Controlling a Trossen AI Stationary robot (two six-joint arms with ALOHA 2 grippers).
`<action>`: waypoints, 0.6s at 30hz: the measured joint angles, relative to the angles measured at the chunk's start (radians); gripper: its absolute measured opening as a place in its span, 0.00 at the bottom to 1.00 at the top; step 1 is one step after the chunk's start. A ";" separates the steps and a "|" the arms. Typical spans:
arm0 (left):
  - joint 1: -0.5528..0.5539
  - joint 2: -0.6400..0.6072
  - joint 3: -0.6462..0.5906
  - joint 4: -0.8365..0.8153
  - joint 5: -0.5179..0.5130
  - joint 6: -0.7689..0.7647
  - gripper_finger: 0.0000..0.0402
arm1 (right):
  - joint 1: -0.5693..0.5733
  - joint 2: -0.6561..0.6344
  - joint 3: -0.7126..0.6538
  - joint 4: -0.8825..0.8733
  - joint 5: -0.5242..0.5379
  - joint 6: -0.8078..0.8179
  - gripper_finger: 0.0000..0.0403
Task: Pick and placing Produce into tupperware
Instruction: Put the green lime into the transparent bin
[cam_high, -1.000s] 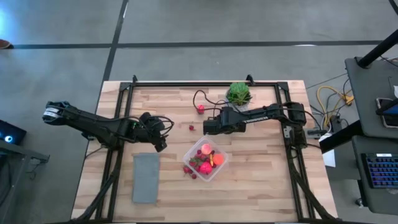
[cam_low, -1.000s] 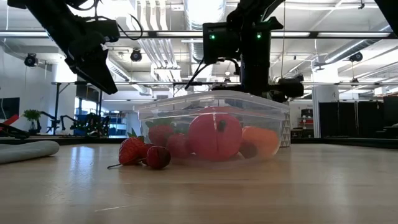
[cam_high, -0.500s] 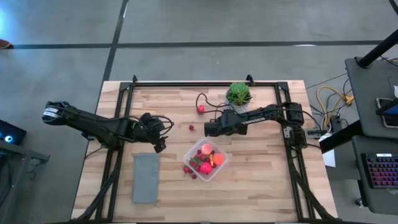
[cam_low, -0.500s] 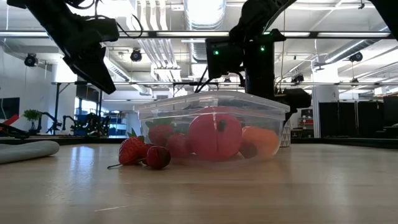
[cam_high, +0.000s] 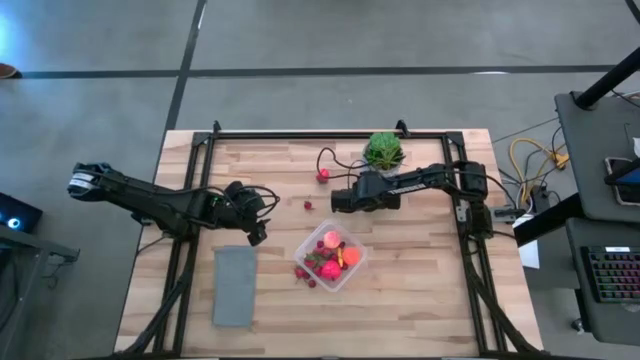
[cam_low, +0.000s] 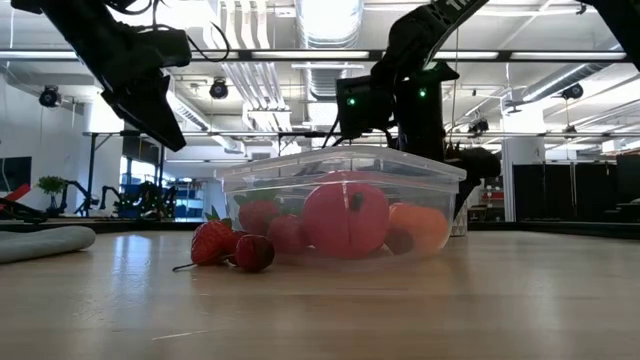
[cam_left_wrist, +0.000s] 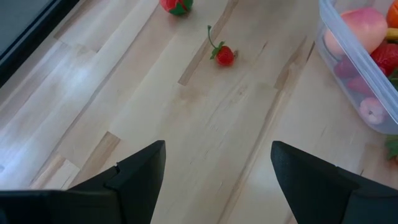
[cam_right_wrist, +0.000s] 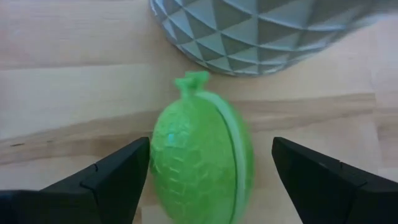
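Bright green fruit (cam_right_wrist: 202, 165) (netted skin), grey triangle-faceted pot (cam_right_wrist: 267, 34).

Our right arm reaches in from the right side of the table toward its far middle, the right gripper (cam_high: 338, 202) held low with its fingers (cam_right_wrist: 112, 180) spread wide apart. Our left arm stretches in from the left, the left gripper (cam_high: 258, 234) raised, its fingers (cam_left_wrist: 134, 177) also parted.

- We see two slim black arms, jointed, with dark cables looping along them.
- The left arm (cam_high: 150, 200) ends in a black gripper.
- Green indicator lights glow on the right arm (cam_low: 400, 95).
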 joint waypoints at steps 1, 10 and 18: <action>0.001 0.000 0.000 0.000 0.000 0.000 0.69 | -0.003 0.000 -0.003 0.010 0.000 -0.016 0.82; 0.000 0.000 0.000 0.000 0.000 0.000 0.69 | -0.006 0.000 -0.010 0.061 -0.013 -0.058 0.81; 0.000 0.000 0.000 0.000 -0.001 -0.002 0.69 | -0.006 0.000 -0.021 0.061 -0.027 -0.055 0.81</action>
